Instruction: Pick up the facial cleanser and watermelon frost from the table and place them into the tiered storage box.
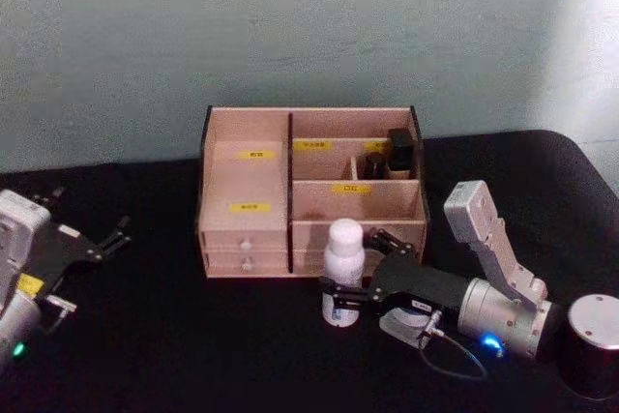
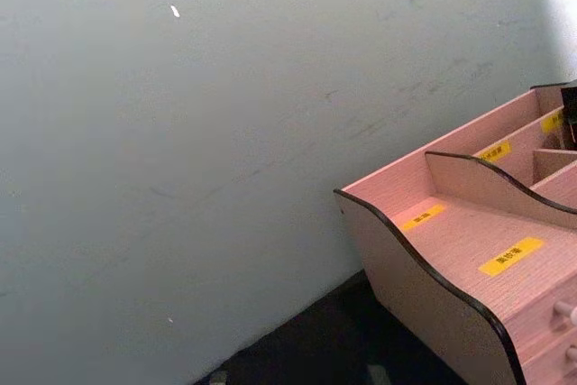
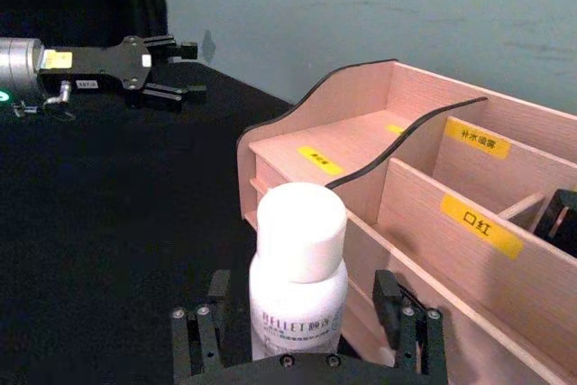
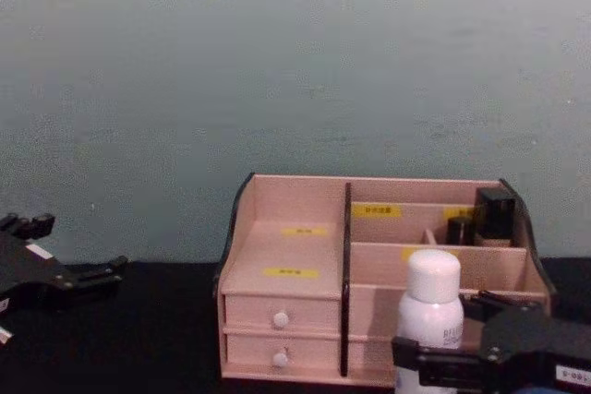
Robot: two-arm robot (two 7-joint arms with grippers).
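Before the tiered storage box [image 1: 247, 181], the right gripper [image 1: 340, 299] straddles the facial cleanser [image 1: 343, 244], fingers unclenched, likely due to squeeze and lift; left gripper [image 1: 118, 234] idles, released.

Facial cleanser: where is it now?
In the head view the facial cleanser stands upright on the table right of centre, just in front of the tiered storage box, between the open fingers of the right gripper. The left gripper idles far left.
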